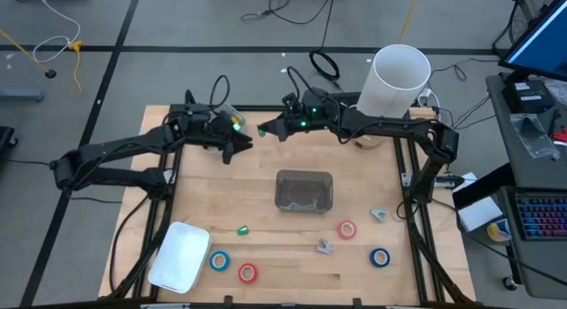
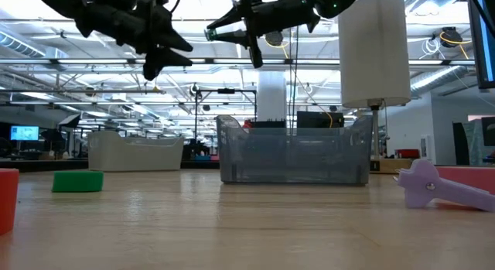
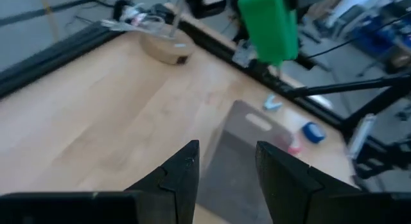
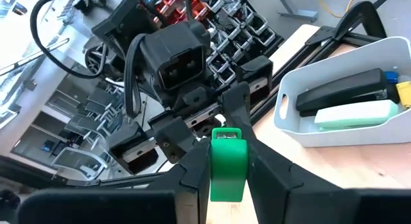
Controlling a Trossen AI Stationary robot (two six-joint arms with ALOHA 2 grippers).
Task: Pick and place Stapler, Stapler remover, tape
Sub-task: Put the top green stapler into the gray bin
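My right gripper (image 1: pixel 266 130) is high over the table's far middle, shut on a small green oblong stapler (image 4: pixel 228 163), which also shows in the left wrist view (image 3: pixel 268 25). Facing it from the left, my left gripper (image 1: pixel 241 148) stands open with nothing between its fingers (image 3: pixel 186 176). On the table lie two blue tape rolls (image 1: pixel 219 260) (image 1: pixel 380 257), two red ones (image 1: pixel 247 273) (image 1: pixel 346 229), a purple stapler remover (image 2: pixel 433 185) and a small green block (image 1: pixel 242 229). My right gripper pinches the green stapler's two long sides (image 4: pixel 218 172) between its two fingers. The fingers come nearly level from the table's right and lie along the stapler, whose free end (image 4: pixel 226 135) sticks out past them. The stapler is lifted well clear of the table.
A clear grey bin (image 1: pixel 304 174) stands mid-table below both grippers. A white tray (image 1: pixel 180 256) sits at the near left; in the right wrist view another (image 4: pixel 289 121) holds a black oblong thing and a pale green one. A tall white cylinder (image 1: pixel 399 79) stands at the far right.
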